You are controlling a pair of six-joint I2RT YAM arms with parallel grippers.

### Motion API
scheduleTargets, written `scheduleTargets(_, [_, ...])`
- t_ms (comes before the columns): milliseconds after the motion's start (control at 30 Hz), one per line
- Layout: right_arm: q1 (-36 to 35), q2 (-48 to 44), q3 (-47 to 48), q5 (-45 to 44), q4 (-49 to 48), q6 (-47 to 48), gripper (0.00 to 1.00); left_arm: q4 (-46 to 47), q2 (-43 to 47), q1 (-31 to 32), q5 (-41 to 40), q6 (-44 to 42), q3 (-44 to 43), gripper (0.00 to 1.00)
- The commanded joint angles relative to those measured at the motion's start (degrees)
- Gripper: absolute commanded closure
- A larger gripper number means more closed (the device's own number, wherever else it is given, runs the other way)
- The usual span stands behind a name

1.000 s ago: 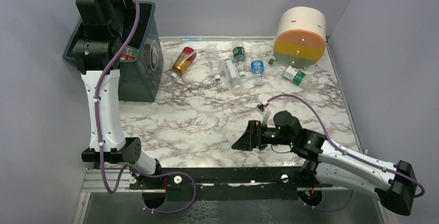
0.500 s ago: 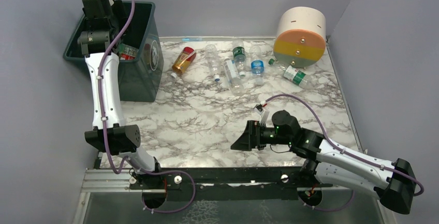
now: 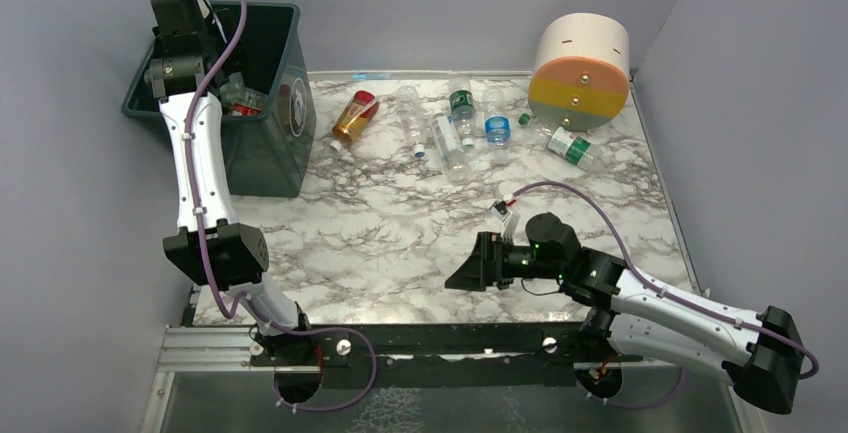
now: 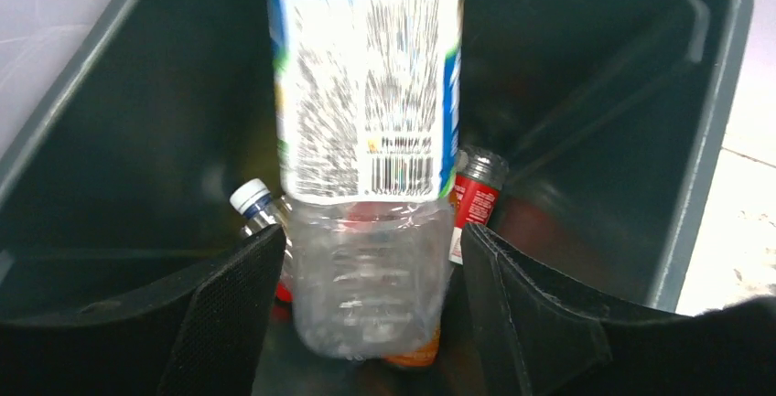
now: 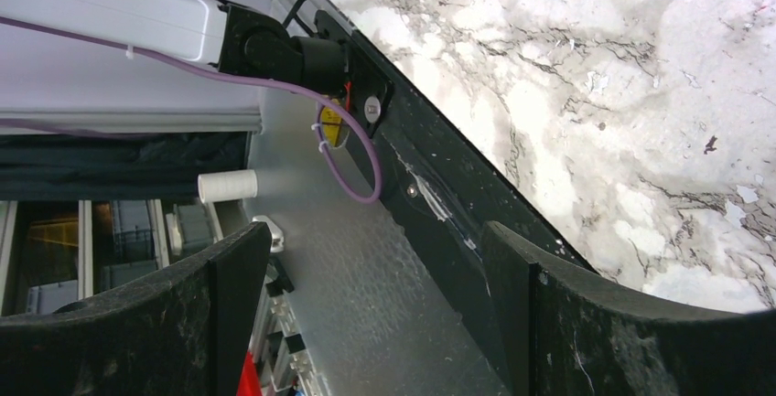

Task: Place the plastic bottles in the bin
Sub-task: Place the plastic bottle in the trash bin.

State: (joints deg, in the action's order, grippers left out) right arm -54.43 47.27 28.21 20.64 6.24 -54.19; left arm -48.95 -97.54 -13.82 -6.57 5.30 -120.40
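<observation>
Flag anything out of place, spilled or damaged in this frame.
Nothing spilled or broken. The odd item is the cream, orange and yellow cylinder, seemingly on its side in the far right corner of the table, beside the loose bottles. A blurred clear bottle sits between the fingers of the left gripper, above the bin.

Clear bottle (image 4: 366, 94) looks glossy plastic, bin (image 4: 595, 94) smooth dark plastic, tabletop (image 3: 400, 233) perhaps polished marble.

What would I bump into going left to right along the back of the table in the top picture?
Green bin → orange bottle → blue-label bottle → big striped cylinder.
</observation>
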Motion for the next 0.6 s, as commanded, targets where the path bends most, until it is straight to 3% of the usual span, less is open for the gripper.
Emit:
scheduleTargets(0, [-0.41, -0.44, -0.51, 1.24, -2.50, -0.89, 0.12, 1.58, 0.42, -0.31, 2.83, 0.85, -0.57, 0.24])
scheduleTargets(300, [-0.41, -1.54, -1.05, 1.07, -1.84, -1.04, 0.12, 1.61, 1.39, -0.33, 4.46, 1.80, -1.16, 0.22])
scheduleTargets(567, [-0.41, -1.05, -1.05, 1.07, -2.32, -1.27, 0.12, 2.80, 4.49, 0.35, 22.45, 3.30, -6.14, 0.11])
